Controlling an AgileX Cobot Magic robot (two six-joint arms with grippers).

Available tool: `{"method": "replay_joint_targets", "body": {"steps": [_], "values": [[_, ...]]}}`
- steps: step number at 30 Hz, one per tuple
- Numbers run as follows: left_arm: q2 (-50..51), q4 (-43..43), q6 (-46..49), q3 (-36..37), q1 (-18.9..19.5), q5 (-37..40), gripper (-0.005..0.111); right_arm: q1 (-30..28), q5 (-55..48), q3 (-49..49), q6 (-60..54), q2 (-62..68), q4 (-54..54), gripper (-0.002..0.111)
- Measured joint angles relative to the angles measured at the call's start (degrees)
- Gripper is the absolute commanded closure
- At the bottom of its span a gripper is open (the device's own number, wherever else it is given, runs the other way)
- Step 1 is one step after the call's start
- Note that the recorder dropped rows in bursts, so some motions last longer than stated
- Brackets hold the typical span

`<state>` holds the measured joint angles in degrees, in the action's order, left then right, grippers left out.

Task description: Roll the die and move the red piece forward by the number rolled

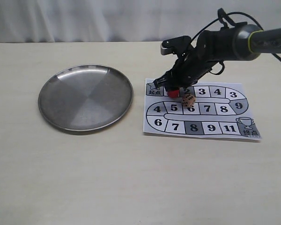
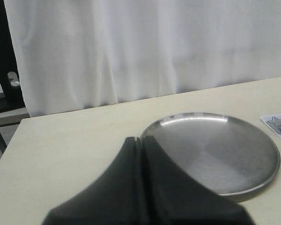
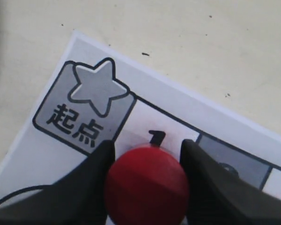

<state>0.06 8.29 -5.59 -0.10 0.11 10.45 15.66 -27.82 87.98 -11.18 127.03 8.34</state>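
Observation:
The red piece is a round red token sitting between the two black fingers of my right gripper, which is shut on it. It is over square 1 of the paper game board, beside the star start square. In the exterior view the right gripper reaches down to the red piece at the board's top left. The die, a tan cube with dark pips, rests on the board just right of the gripper. My left gripper is shut and empty, hanging near the plate.
A round steel plate lies on the pale table left of the board; the left wrist view shows the plate with a corner of the board beyond it. A white curtain hangs behind the table.

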Motion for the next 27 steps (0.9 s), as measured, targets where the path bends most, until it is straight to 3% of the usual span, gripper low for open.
{"method": "replay_joint_targets", "body": {"steps": [15,27], "values": [[0.0,0.0,0.0,0.0,0.0,0.0,0.107,-2.3,-1.5,-0.3,1.1,-16.1,-2.6,0.104],[0.0,0.0,0.0,0.0,0.0,0.0,0.107,-3.5,-1.4,-0.3,1.7,-6.6,-2.9,0.104]]}}
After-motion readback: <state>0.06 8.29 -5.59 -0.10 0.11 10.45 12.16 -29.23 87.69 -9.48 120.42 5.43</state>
